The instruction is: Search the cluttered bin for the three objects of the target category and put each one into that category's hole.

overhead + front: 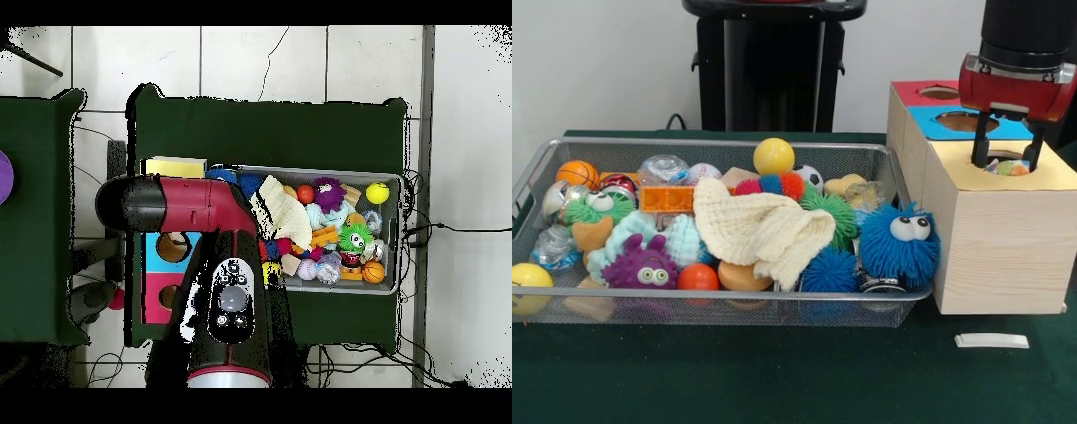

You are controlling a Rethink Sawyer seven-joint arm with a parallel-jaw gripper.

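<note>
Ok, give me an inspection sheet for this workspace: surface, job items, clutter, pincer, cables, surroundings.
Surface: dark green table, with a small white strip lying in front of the box.
Job items: wire bin full of toys; wooden sorting box with yellow, blue and red tops, each with a hole.
Clutter: cream cloth draped over the toys; blue fuzzy ball with eyes, yellow ball, mini basketball.
Pincer: pincer open, fingertips at the yellow hole, a small multicoloured item between them.
Cables: black cable behind the bin.
Surroundings: white wall, tiled floor.
</note>
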